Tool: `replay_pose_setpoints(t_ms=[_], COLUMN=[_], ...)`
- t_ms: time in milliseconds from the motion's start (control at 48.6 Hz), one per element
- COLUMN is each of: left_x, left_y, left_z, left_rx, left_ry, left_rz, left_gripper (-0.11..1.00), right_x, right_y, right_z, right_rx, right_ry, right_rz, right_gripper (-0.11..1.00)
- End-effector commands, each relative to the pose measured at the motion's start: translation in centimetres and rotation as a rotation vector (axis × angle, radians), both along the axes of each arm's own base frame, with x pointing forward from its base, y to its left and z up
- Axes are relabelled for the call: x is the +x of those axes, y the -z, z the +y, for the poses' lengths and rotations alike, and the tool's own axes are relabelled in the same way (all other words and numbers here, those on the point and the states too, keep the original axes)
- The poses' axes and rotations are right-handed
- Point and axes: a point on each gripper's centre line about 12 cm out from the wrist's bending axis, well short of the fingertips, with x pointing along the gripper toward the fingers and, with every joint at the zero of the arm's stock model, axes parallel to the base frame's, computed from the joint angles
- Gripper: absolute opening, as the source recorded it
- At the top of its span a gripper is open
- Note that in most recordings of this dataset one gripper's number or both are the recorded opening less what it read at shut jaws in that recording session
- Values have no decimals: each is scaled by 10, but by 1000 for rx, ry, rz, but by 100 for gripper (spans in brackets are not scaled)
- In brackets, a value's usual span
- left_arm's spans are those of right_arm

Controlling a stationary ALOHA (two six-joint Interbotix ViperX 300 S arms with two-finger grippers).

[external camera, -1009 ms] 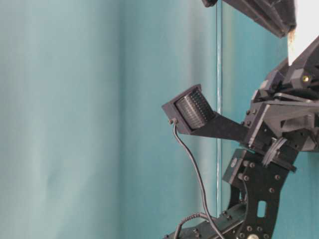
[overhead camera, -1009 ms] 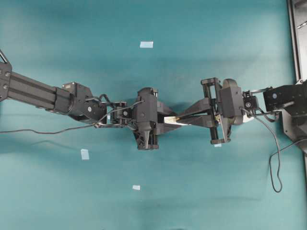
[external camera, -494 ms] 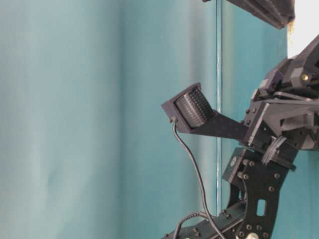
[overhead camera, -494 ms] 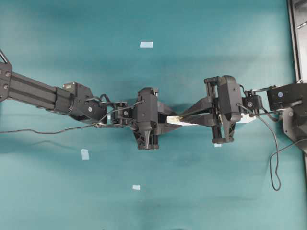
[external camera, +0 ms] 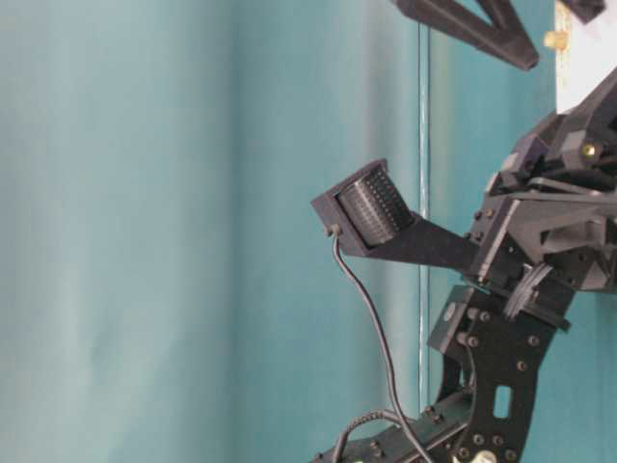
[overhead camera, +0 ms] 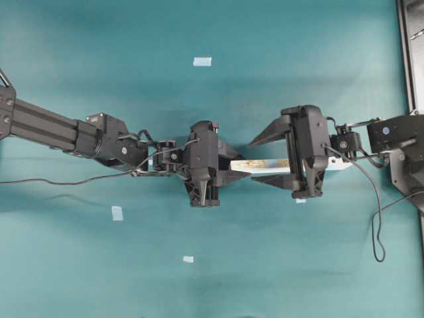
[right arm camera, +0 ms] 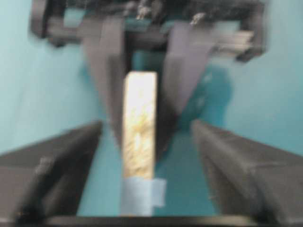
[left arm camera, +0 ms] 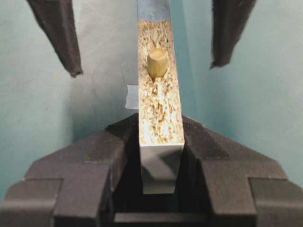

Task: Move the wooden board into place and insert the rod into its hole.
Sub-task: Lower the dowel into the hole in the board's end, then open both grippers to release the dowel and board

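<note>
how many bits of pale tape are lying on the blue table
4 show overhead: one tape scrap up top, one at left, one lower centre, one just below the right gripper's body. More may hide under the arms.

Teal tabletop (overhead camera: 298,278), 4 pale-blue tape scraps (overhead camera: 202,61), dark frame (overhead camera: 405,53) along one edge
</note>
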Motion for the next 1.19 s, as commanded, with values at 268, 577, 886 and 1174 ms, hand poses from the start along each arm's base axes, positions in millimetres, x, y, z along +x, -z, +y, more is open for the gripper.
replay_pose_setpoints(t_ms=[268,577,886,1174], left_x=[1,1,4,-10], left_y=[-11,-8,-18,-37], left_z=[-3,-3,-3,-3], left_rx=[4,6,1,-1], left_ry=[10,10,10,14], left_rz=[-8,-3,8,43], left_gripper=[24,24,67,86], right_x=[5,0,-4,-8], right_y=[-42,-37,-32,-29], right_z=[-2,-3,-3,-3], right_rx=[-15,-24,-24,-25], right_ry=[8,18,18,17], right_rz=[-99,-36,-16,-4], right_gripper=[99,99,99,99])
